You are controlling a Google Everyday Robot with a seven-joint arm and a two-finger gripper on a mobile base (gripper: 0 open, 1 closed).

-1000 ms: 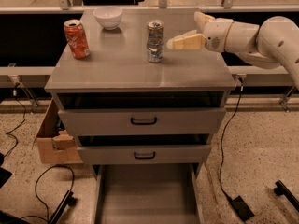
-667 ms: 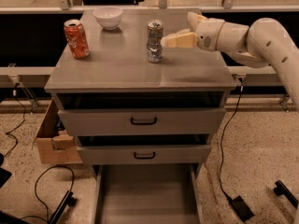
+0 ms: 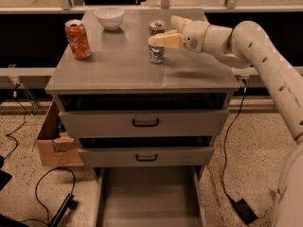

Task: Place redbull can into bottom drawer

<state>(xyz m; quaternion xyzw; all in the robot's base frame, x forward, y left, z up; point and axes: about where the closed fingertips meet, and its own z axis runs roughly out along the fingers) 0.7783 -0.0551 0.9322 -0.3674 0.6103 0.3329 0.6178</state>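
Silver-grey and slim, the redbull can [image 3: 156,48] stands upright on the surface [image 3: 123,67], toward the front edge and a little right of the middle. I see the hand [image 3: 163,30] reaching in from the right on its white arm [image 3: 251,41], level with the upper part of the can and spread wide. Its near finger [image 3: 166,40] lies across the front of the can just under the rim, and its far finger [image 3: 180,21] sits behind and to the right of the shiny top, so the can is in the gap between them. I cannot tell whether either finger actually touches the metal, and the can's base rests flat on the surface. Well apart from it, near the left edge, stands an orange-red soda can [image 3: 78,39], with a white bowl [image 3: 110,18] at the back edge between the two cans. Below the two upper drawers [image 3: 146,122] with black handles, the bottom drawer [image 3: 147,197] is pulled out toward me, its flat floor showing. A cardboard box [image 3: 52,143] sits on the floor against the cabinet's left side.
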